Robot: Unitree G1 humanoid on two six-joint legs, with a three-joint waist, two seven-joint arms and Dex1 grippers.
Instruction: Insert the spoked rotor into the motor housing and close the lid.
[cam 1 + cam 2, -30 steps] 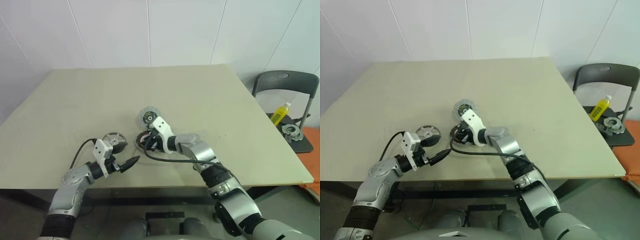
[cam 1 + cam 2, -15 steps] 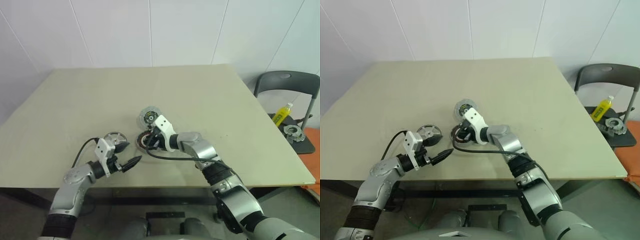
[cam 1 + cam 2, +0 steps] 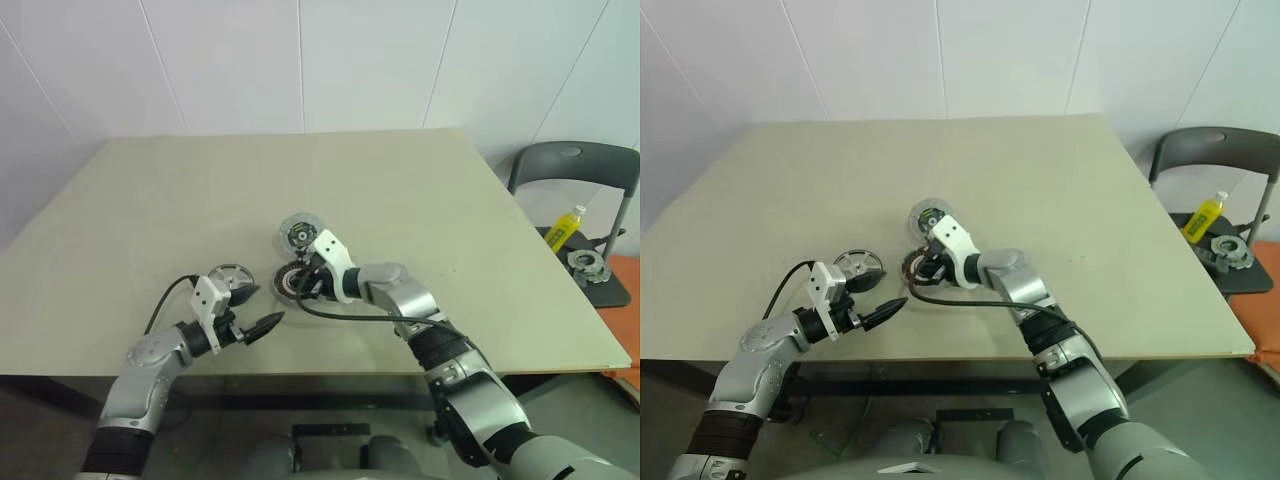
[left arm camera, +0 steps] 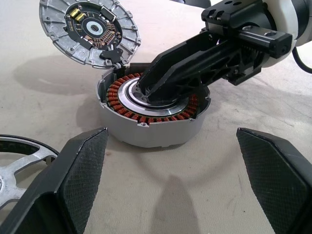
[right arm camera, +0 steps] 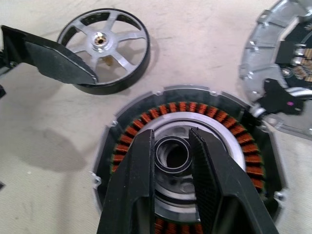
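The motor housing (image 5: 195,117), a pale round shell with copper windings, lies near the table's middle. My right gripper (image 5: 171,139) reaches down into it, shut on the dark ring of the central hub (image 5: 173,157). The lid (image 4: 87,29) stands tilted just behind the housing with its circuit side up, and a black clip sits where they meet. To the housing's left lies the spoked rotor (image 5: 105,48), silvery with a dark rim. My left gripper (image 3: 252,310) hovers open beside the rotor, level with the table and pointing toward the housing (image 4: 151,117), with nothing between its fingers (image 4: 83,170).
The beige table (image 3: 400,190) stands against a white wall. Off its right edge is a grey chair (image 3: 575,165) with a yellow bottle (image 3: 562,225) and a metal part (image 3: 585,265) on the seat. A black cable (image 3: 350,317) runs along my right forearm.
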